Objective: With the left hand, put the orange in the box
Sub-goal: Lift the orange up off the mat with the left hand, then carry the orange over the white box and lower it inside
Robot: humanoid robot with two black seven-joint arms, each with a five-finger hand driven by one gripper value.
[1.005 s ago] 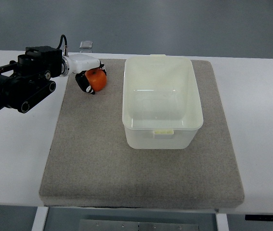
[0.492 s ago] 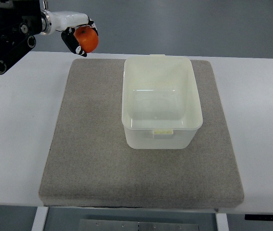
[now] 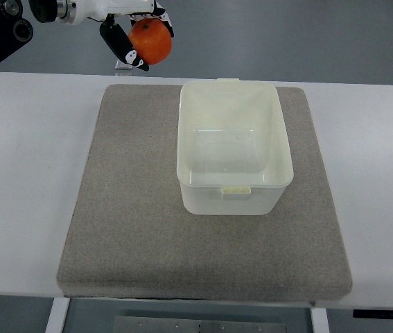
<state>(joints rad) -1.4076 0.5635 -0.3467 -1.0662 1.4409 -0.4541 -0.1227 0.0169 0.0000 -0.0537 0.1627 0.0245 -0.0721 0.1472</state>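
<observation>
Top view, looking steeply down. Left hand (image 3: 128,31) at the upper left, arm entering from the picture's top-left corner, dark fingers (image 3: 118,43) curled around the orange (image 3: 150,41) and gripping it. Orange held up in the air, above the far edge of the table (image 3: 23,180), just beyond the back-left corner of the grey mat (image 3: 127,215), and to the left of the box (image 3: 234,146), apart from it. Box a pale translucent tub, open on top, nothing inside, standing upright on the mat's right-centre portion with a small tab on its near rim. Mat lying flat on the white table, covering most of its middle. Small clear object partly hidden behind the hand at the table's far edge, too obscured to identify.
</observation>
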